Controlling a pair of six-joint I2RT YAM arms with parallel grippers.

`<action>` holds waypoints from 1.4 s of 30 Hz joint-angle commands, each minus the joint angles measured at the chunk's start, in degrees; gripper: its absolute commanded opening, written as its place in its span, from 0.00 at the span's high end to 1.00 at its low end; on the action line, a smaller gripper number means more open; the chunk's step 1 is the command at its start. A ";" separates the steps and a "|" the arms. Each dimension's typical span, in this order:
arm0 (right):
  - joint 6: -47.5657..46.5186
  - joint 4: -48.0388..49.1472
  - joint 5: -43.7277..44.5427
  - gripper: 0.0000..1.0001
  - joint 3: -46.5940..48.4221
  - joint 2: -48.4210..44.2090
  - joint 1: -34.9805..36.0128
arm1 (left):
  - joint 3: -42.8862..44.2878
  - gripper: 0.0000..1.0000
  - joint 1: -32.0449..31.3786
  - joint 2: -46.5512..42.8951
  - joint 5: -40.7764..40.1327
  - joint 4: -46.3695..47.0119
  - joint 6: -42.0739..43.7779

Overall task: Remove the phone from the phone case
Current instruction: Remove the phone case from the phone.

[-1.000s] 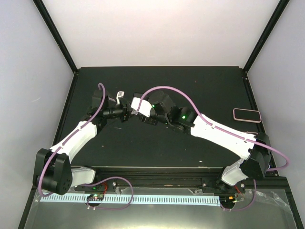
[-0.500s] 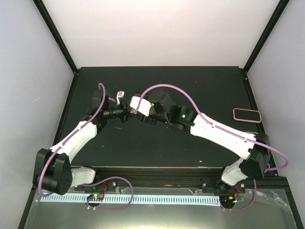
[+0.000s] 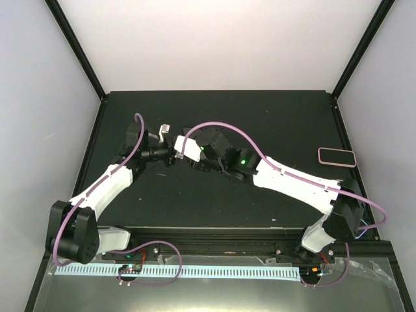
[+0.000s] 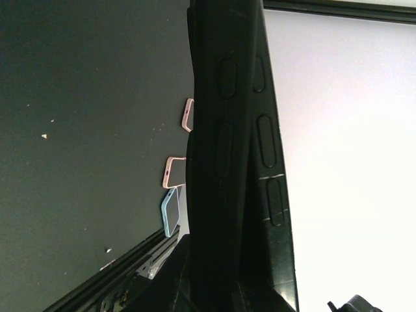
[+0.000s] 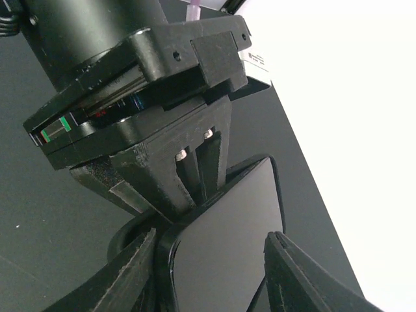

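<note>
Two hands meet above the middle of the matte black table; the detail is from the right wrist view. The left hand, pressed together, pinches one short end of the dark, glossy, flat phone and holds it up off the table, which leaves the long edges free for a second grip. The right hand is spread, with one finger on each side of the phone across its width; contact with the edges cannot be made out. The opposed arrangement reads as brace and pull: one hand anchors the phone while the other works on whatever surrounds it. A thick, raised black case rims the phone's glossy grey face. A pink-edged phone lies flat near the table's right edge, well apart from both hands, with its dark screen filling the middle. With the case still around the held phone, the separation is not yet done.
</note>
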 commanded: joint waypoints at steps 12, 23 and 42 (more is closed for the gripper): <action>-10.93 14.45 16.43 0.55 -13.08 -5.84 -0.85 | 2.01 0.98 -0.93 0.56 7.78 5.65 0.00; -10.46 12.61 12.09 0.66 -13.11 -5.39 -2.55 | 3.48 0.98 -3.66 1.01 9.90 7.44 0.51; -8.68 8.52 11.10 0.99 -5.42 -7.33 -2.53 | 4.16 0.98 -3.98 1.01 7.57 2.34 5.32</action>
